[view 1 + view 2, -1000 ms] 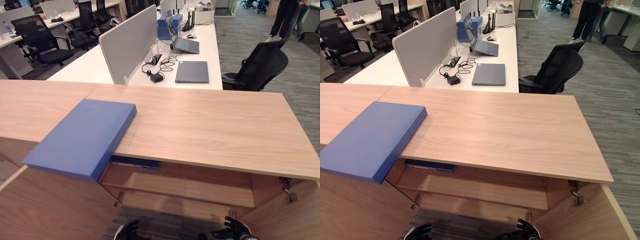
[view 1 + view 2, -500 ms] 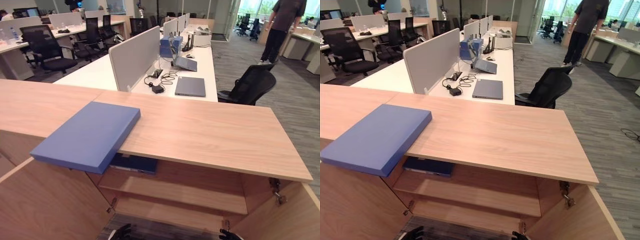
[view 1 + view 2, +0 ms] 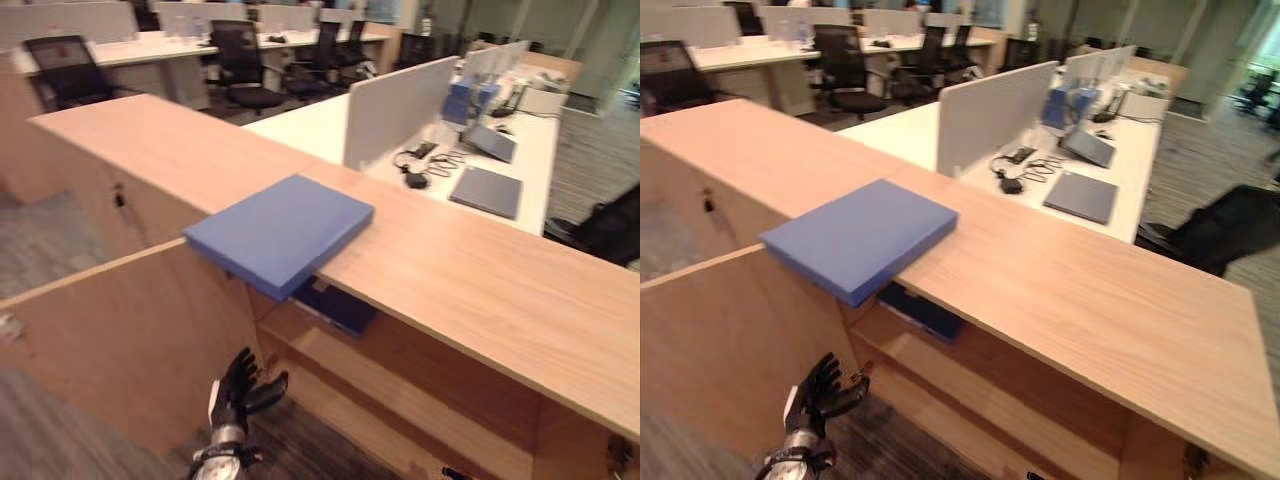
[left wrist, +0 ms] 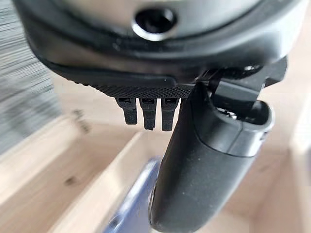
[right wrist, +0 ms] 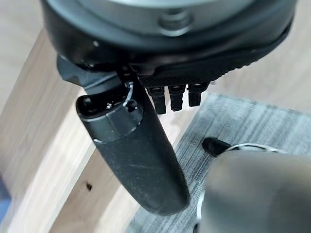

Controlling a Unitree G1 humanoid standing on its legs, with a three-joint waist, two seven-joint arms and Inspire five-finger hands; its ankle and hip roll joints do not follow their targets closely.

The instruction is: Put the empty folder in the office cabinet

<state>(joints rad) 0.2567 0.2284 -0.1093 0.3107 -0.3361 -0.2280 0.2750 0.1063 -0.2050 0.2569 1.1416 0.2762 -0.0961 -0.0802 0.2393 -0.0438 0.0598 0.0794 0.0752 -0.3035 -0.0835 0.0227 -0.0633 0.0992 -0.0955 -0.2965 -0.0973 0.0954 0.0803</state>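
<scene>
The blue folder (image 3: 278,230) overhangs the bench (image 3: 480,285) edge for easy grasping; the left robot hand (image 3: 240,385) hangs spread and empty, on the move.

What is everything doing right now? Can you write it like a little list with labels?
folder: blue folder lies flat on the cabinet top, one corner sticking out over the edge
cabinet: door open, shelves showing, a darker blue item on the upper shelf
left hand: left hand low by the open door, fingers relaxed, holding nothing
right hand: right hand open, empty
</scene>
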